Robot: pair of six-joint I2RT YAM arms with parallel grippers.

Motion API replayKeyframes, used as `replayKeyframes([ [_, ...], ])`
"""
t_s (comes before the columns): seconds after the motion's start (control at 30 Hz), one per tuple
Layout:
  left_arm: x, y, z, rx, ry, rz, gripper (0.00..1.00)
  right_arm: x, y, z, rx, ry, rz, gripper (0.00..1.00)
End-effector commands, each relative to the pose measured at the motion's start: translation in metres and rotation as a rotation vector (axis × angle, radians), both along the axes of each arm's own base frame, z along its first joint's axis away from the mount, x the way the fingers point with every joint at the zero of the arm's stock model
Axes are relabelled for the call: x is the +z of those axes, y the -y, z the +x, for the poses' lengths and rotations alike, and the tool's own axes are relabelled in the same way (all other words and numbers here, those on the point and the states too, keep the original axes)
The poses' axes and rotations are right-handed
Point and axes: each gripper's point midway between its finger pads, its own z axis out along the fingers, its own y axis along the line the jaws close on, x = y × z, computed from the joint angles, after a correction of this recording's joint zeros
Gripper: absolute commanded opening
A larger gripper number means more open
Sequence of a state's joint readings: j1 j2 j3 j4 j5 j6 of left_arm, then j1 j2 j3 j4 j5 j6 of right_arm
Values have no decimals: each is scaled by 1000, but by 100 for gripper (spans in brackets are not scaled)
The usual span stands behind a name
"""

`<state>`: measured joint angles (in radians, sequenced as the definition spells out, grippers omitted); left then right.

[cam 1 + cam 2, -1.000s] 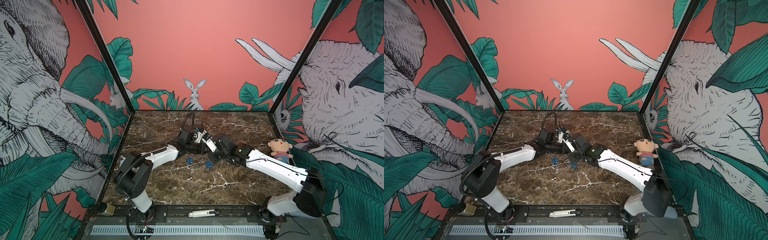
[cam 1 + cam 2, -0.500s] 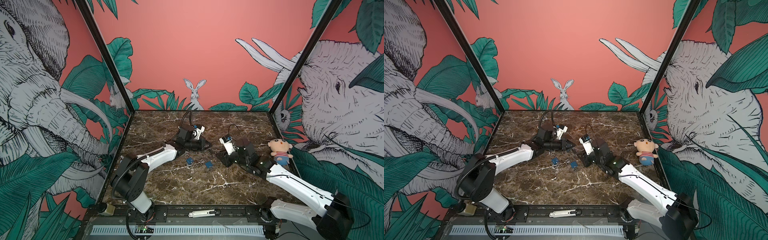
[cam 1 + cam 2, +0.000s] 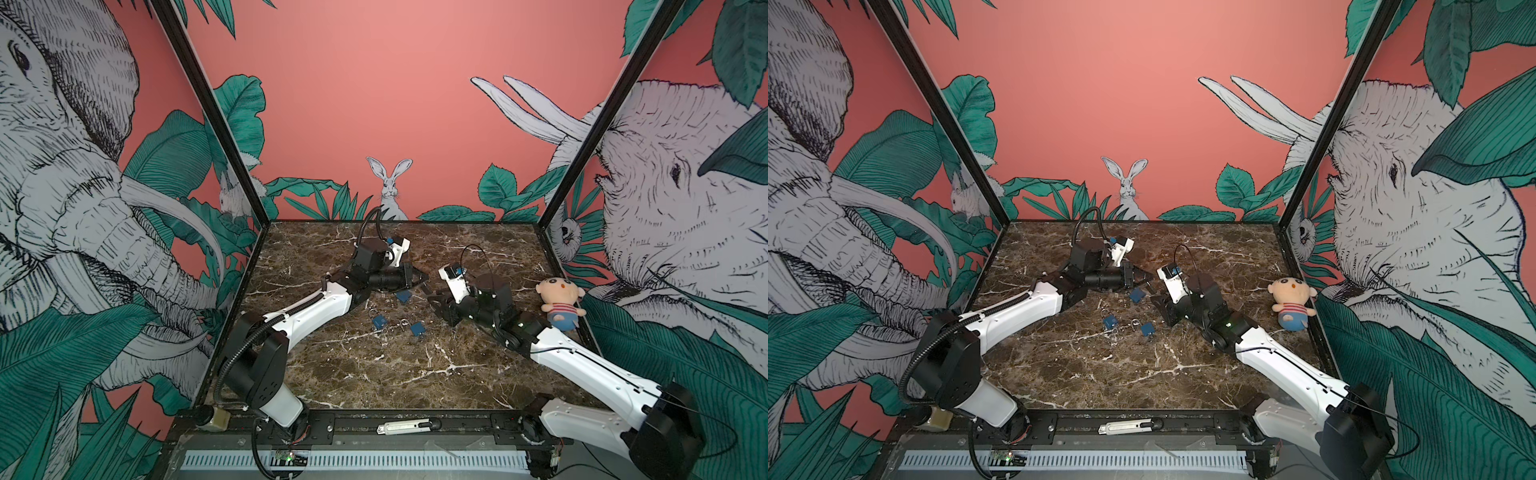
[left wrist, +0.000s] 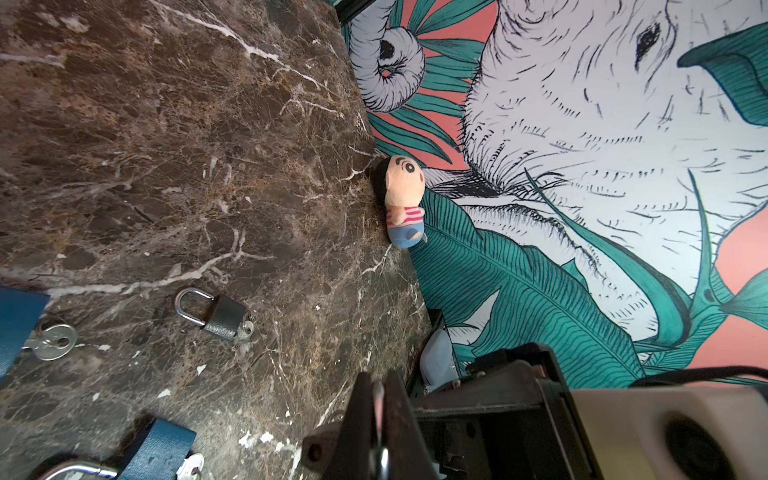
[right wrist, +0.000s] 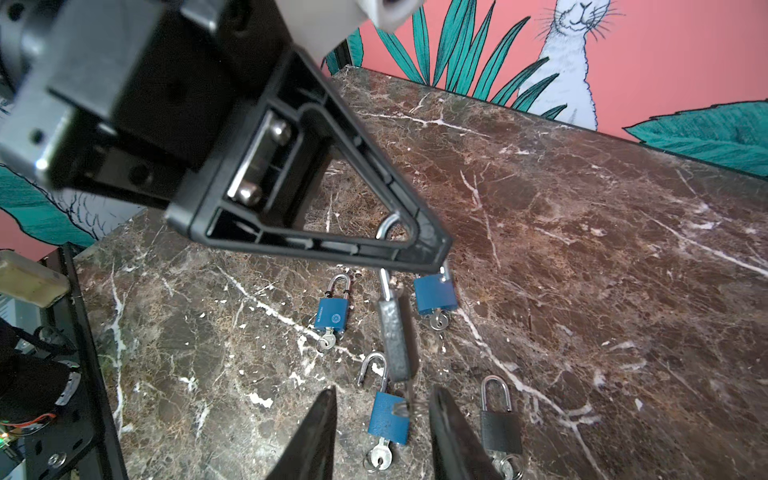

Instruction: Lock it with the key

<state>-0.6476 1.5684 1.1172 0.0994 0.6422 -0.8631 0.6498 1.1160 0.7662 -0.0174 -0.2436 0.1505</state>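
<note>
We find the left claw (image 5: 434, 249) clamped together on the shackle of a grey padlock (image 5: 395, 332), which hangs beneath it over the table (image 5: 582, 249). The key (image 5: 409, 406) is blurred but appears to sit in that padlock's underside. The right claw (image 5: 382, 392) stands apart nearby, gripping nothing. Three blue padlocks (image 5: 332, 318) and a dark padlock (image 5: 500, 432) lie on the table, keys inserted.
</note>
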Motion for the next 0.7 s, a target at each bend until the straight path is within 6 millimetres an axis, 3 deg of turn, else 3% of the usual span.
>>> replayKeyframes([
  [0.0,44,0,-7,-8,57,-63,0,22,-2,11,2,72,24,37],
  [0.37,53,0,-8,-11,56,-84,0,33,-15,18,44,76,63,34],
  [0.67,62,1,-8,-13,67,-106,0,33,-24,21,72,57,80,25],
])
